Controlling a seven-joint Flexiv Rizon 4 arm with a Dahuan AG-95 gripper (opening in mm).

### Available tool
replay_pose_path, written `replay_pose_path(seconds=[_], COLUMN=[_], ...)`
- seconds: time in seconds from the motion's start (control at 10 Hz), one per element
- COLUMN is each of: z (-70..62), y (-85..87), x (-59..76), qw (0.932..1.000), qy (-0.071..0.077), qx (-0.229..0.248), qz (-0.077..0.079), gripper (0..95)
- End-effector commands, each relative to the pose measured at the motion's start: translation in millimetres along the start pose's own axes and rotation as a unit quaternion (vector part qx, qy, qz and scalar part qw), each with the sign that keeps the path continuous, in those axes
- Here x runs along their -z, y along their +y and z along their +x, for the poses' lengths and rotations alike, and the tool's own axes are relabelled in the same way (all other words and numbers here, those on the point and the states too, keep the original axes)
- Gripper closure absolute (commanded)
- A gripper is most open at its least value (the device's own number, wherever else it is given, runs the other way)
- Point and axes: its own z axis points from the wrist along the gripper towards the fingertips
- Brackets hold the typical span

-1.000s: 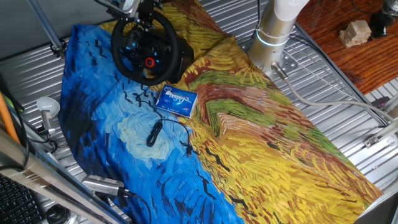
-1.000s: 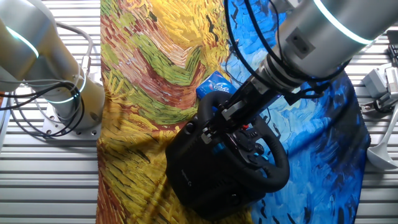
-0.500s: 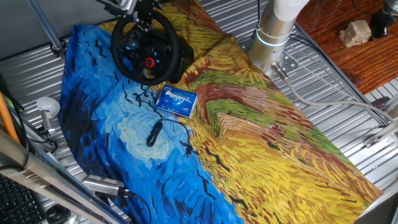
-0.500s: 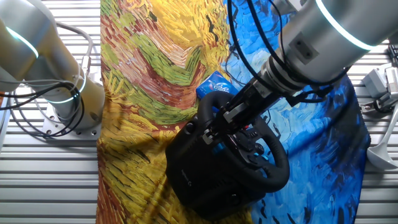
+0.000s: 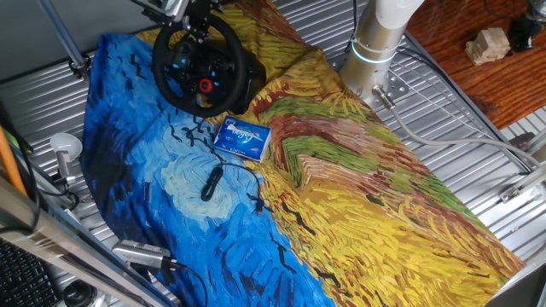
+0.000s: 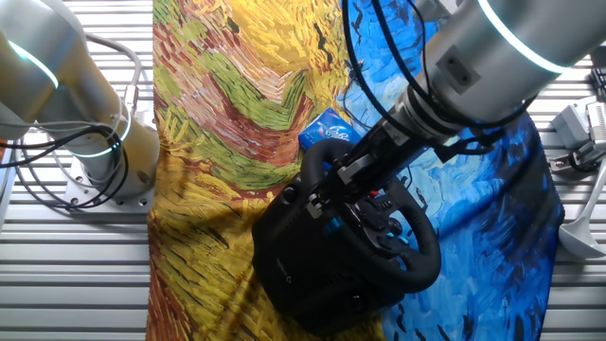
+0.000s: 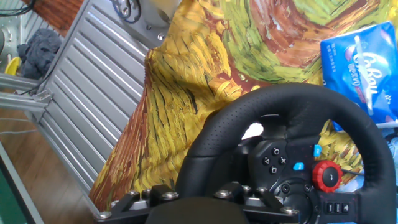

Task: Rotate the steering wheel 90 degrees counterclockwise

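Steering wheel (image 5: 198, 66), sitting near the painted cloth's (image 5: 409, 205) far corner: I am keeping the gripper (image 6: 327, 186) at its rim for turning leverage, grip state indeterminable.

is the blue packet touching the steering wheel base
No, in one fixed view the blue packet lies apart from the steering wheel, with cloth showing between them.

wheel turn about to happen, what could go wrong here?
1. The steering wheel has its base sitting on loose, wrinkled painted cloth; torque may slide the whole unit instead of turning the rim.
2. The end effector is at the rim, grip unclear; it could slip.
3. The blue packet lies close to the base.
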Motion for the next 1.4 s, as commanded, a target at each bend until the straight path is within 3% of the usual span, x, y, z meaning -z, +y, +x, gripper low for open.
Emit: replay_pose_path(seconds=[0.1, 0.7, 1.4], z=[0.5, 4.8, 16.2], y=[1.2, 7.3, 10.6], x=[-1.3, -6.2, -7.8], qw=[1.0000, 0.9999, 0.9999], qy=[0.002, 0.011, 0.005], qx=[-0.005, -0.009, -0.011], qz=[0.001, 0.006, 0.005], gripper=[38.0, 38.0, 38.0])
